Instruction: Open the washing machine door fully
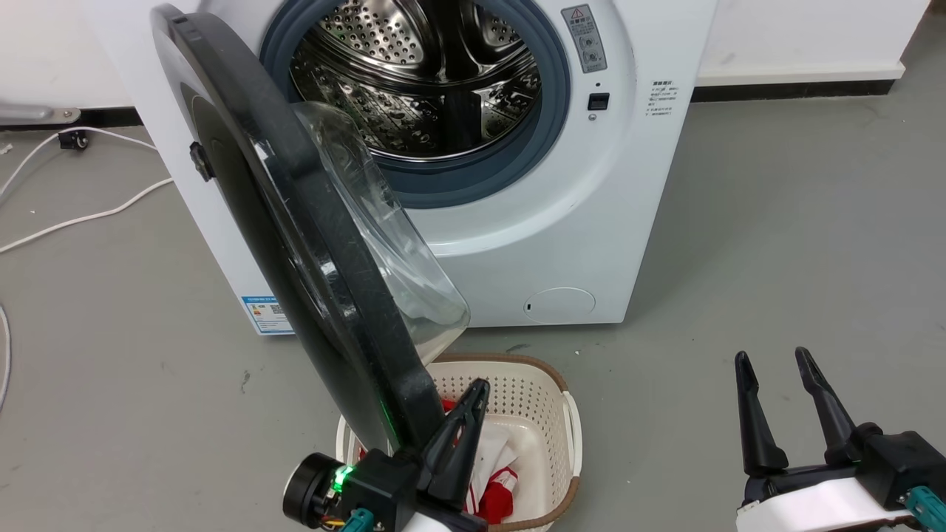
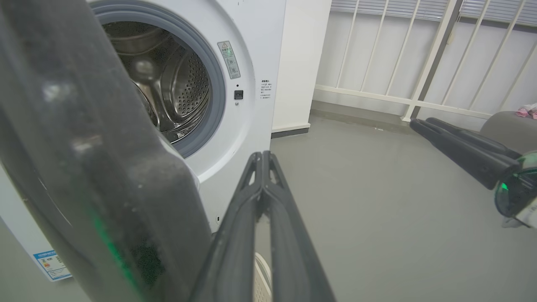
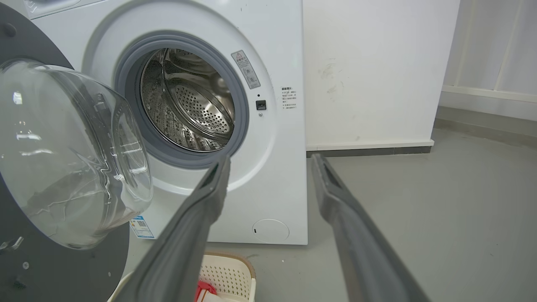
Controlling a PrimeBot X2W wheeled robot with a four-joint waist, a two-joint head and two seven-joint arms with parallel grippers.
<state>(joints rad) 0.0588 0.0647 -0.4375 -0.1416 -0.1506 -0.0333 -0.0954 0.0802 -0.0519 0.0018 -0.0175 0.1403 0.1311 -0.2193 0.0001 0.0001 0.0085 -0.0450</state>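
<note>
- Grey smooth floor runs wide and bare to the right of the machine. A white wall with a dark skirting strip stands at the back.
- White boxy front-loading washing machine sits at centre. Its perforated steel drum is exposed inside the grey rubber gasket. A small blue label and a round flap sit low on its front.
- Large round glossy black washing machine door is swung out from its hinge on the left of the head view and stands edge-on to the camera, roughly halfway open. The bulging clear glass bowl faces the drum, and the door's bottom edge hangs over the basket.
- Cream perforated plastic laundry basket with a brown rim sits on the floor just in front of the machine, with red and white cloth inside.
- Right gripper is well apart at lower right, its fingers spread and empty over bare floor.
- Left gripper has its fingers pressed together with nothing between them. It lies along the inner side of the door's lower rim, above the basket, and seems to touch the rim.
- Thin white cable trails over the floor left of the machine.
</note>
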